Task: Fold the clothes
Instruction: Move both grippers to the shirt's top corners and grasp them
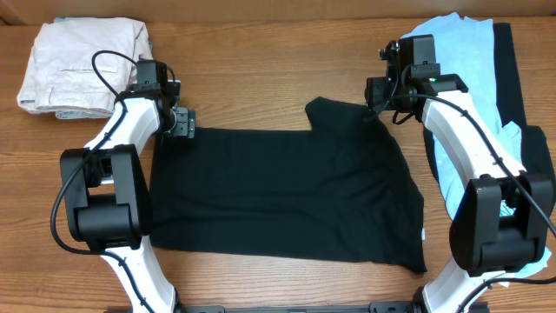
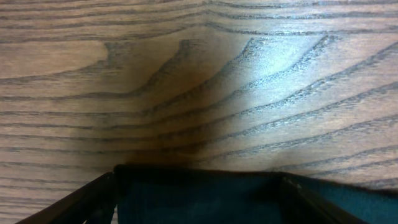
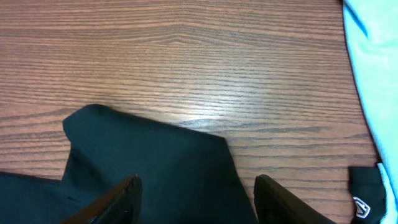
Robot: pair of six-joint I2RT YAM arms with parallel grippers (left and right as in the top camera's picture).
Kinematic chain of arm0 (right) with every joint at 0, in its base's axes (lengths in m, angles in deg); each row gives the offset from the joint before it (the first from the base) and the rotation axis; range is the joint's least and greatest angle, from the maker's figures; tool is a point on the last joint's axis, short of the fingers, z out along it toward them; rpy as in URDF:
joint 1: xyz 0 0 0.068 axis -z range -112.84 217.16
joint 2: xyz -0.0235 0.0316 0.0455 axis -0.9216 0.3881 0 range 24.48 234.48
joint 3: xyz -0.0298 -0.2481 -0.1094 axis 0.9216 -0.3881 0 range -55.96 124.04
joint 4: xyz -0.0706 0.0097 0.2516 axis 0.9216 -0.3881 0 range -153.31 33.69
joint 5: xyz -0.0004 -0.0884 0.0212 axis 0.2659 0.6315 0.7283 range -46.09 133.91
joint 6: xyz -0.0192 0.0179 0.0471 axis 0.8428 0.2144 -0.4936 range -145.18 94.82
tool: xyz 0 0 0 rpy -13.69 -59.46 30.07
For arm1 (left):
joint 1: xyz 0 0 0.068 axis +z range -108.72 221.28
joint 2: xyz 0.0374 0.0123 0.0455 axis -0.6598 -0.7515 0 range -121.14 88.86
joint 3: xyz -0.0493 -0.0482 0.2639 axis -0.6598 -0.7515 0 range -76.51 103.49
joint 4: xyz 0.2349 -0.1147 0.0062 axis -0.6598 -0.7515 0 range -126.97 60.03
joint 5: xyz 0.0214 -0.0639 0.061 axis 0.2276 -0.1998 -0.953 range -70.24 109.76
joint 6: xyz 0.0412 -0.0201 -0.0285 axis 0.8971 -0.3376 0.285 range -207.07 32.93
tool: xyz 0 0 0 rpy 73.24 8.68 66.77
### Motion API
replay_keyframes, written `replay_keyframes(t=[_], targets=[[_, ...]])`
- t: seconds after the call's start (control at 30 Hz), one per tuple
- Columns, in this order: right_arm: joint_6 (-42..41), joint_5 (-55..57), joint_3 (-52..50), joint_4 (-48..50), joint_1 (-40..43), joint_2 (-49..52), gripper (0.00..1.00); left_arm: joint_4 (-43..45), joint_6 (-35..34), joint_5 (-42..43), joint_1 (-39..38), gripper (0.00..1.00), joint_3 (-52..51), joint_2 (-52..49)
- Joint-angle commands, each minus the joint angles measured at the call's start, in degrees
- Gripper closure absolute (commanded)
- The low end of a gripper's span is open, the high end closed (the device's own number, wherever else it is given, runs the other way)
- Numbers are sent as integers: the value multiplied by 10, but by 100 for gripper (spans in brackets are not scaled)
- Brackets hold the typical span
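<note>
The black T-shirt point(image 1: 278, 191) lies spread flat in the middle of the table, with one flap sticking up at its far edge point(image 1: 326, 111). My left gripper point(image 1: 181, 122) is at the shirt's far left corner; in the left wrist view its fingers point(image 2: 198, 190) are spread wide, with the shirt's edge point(image 2: 199, 199) between them. My right gripper point(image 1: 375, 109) is at the far right corner; in the right wrist view its fingers point(image 3: 196, 190) are open over the black cloth point(image 3: 155, 162). Light blue T-shirts point(image 1: 465, 69) lie in a heap at the right.
Folded beige trousers point(image 1: 78, 65) sit at the far left corner. A dark garment point(image 1: 511, 69) lies with the blue heap; a piece of it with a small white mark shows in the right wrist view point(image 3: 365, 190), by blue cloth point(image 3: 373, 62). Bare wood table point(image 1: 261, 69) lies beyond the shirt.
</note>
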Motion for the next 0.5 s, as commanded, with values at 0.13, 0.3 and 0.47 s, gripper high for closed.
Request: replay_keyframes(t=[0.13, 0.3, 0.47], targets=[[-7, 5, 9, 20, -2, 0, 37, 8, -29, -31, 4, 41, 2, -45], [-7, 5, 9, 40, -14, 0, 47, -1, -40, -31, 4, 87, 2, -45], [-7, 6, 8, 66, -20, 4, 50, -23, -43, -31, 4, 96, 3, -45]])
